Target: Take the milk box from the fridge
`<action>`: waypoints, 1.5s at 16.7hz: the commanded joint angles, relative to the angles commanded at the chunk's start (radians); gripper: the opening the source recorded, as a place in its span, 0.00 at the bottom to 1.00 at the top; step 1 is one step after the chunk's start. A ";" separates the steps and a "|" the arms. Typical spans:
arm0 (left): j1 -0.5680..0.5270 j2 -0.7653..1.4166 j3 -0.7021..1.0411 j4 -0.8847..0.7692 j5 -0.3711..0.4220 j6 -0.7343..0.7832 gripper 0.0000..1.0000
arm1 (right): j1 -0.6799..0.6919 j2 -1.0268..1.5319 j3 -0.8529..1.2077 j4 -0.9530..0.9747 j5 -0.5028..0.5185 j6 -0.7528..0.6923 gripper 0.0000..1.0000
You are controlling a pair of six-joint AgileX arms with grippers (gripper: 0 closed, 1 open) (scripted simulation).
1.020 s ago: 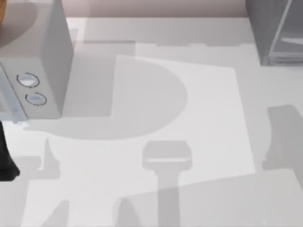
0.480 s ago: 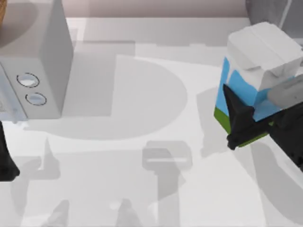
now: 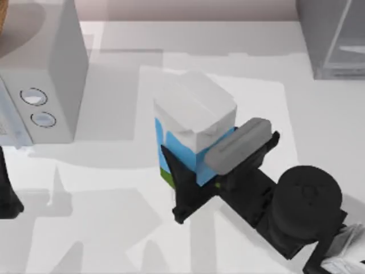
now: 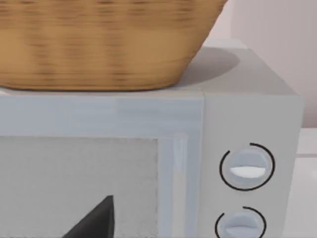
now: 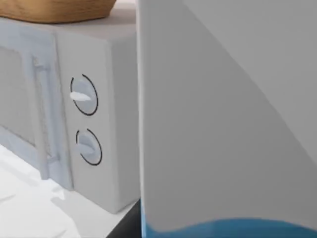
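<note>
The milk box (image 3: 191, 123), with its white gabled top, blue sides and green base, hangs above the middle of the table. My right gripper (image 3: 206, 166) is shut on its sides, with one dark finger toward the table's front and another behind. The right wrist view shows the milk box (image 5: 223, 124) from very close. The fridge (image 3: 333, 37), dark grey with a glassy panel, stands at the back right, well apart from the carton. My left arm (image 3: 7, 197) is parked at the far left edge.
A light grey box with two round knobs (image 3: 40, 74) stands at the back left. It also appears in the left wrist view (image 4: 245, 166) with a wicker basket (image 4: 99, 39) on top. Open table lies around the carton.
My right gripper has carried the milk box leftward, from the table's right side near the fridge to the middle. The left arm has stayed still.
</note>
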 joint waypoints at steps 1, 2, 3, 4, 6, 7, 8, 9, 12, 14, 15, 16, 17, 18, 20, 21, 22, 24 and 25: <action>0.000 0.000 0.000 0.000 0.000 0.000 1.00 | 0.024 0.044 0.014 0.033 0.006 -0.001 0.00; 0.000 0.000 0.000 0.000 0.000 0.000 1.00 | 0.043 0.077 0.024 0.060 0.011 -0.002 0.00; 0.000 0.000 0.000 0.000 0.000 0.000 1.00 | 0.057 0.101 0.032 0.079 0.014 -0.002 0.00; 0.000 0.000 0.000 0.000 0.000 0.000 1.00 | 0.065 0.115 0.037 0.091 0.016 -0.003 0.00; 0.000 0.000 0.000 0.000 0.000 0.000 1.00 | 0.068 0.120 0.039 0.094 0.017 -0.003 0.00; 0.000 0.000 0.000 0.000 0.000 0.000 1.00 | 0.068 0.120 0.039 0.094 0.017 -0.003 0.00; 0.000 0.000 0.000 0.000 0.000 0.000 1.00 | 0.068 0.120 0.039 0.094 0.017 -0.003 0.00; 0.000 0.000 0.000 0.000 0.000 0.000 1.00 | 0.064 0.118 0.034 0.092 0.015 -0.001 0.00; 0.000 0.000 0.000 0.000 0.000 0.000 1.00 | 0.060 0.157 0.060 0.097 0.010 -0.002 0.00; 0.000 0.000 0.000 0.000 0.000 0.000 1.00 | 0.054 0.223 0.105 0.110 0.005 -0.003 0.00; 0.000 0.000 0.000 0.000 0.000 0.000 1.00 | 0.050 0.259 0.133 0.118 0.001 -0.003 0.00; 0.000 0.000 0.000 0.000 0.000 0.000 1.00 | 0.046 0.294 0.162 0.127 -0.003 -0.003 0.00; 0.000 0.000 0.000 0.000 0.000 0.000 1.00 | 0.041 0.326 0.191 0.135 -0.008 -0.003 0.00; 0.000 0.000 0.000 0.000 0.000 0.000 1.00 | 0.036 0.355 0.217 0.142 -0.011 -0.003 0.00; 0.000 0.000 0.000 0.000 0.000 0.000 1.00 | 0.031 0.392 0.252 0.153 -0.016 -0.005 0.00; 0.000 0.000 0.000 0.000 0.000 0.000 1.00 | 0.030 0.397 0.256 0.154 -0.017 -0.005 0.00; 0.000 0.000 0.000 0.000 0.000 0.000 1.00 | 0.030 0.397 0.256 0.154 -0.017 -0.005 0.00; 0.000 0.000 0.000 0.000 0.000 0.000 1.00 | 0.030 0.397 0.256 0.154 -0.017 -0.005 0.00; 0.000 0.000 0.000 0.000 0.000 0.000 1.00 | 0.030 0.397 0.256 0.154 -0.017 -0.005 0.08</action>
